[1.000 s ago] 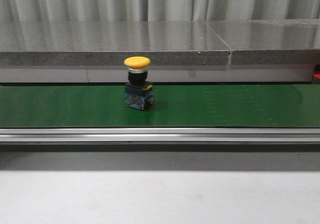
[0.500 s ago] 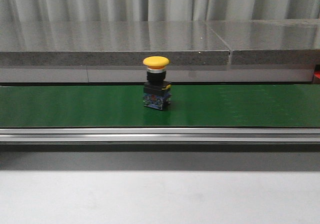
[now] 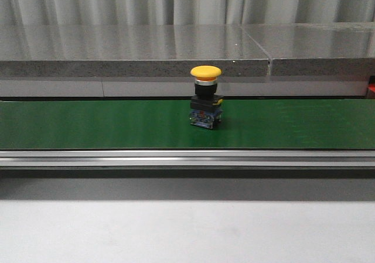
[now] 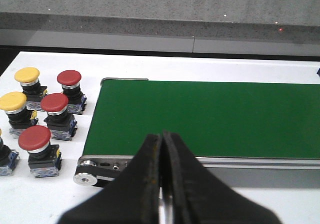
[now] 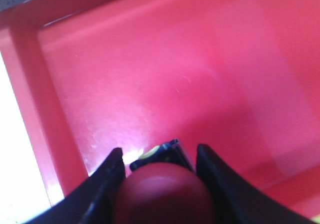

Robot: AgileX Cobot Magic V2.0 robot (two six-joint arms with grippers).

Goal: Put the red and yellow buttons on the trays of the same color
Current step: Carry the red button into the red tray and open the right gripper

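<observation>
Your right gripper [image 5: 159,166] hangs over the red tray [image 5: 150,84], its fingers clamped on a red button [image 5: 162,194], whose cap sits between them with the tray floor directly beneath. I judge that release needs only a straight descent. Your left gripper [image 4: 162,149] has its fingers pressed together, empty, at the near end of the green conveyor belt [image 4: 210,116]. Spare buttons [image 4: 45,114] stand just to its side. The yellow button [image 3: 205,96] rides upright on the belt, beyond both grippers; which arm is nearer I cannot tell.
</observation>
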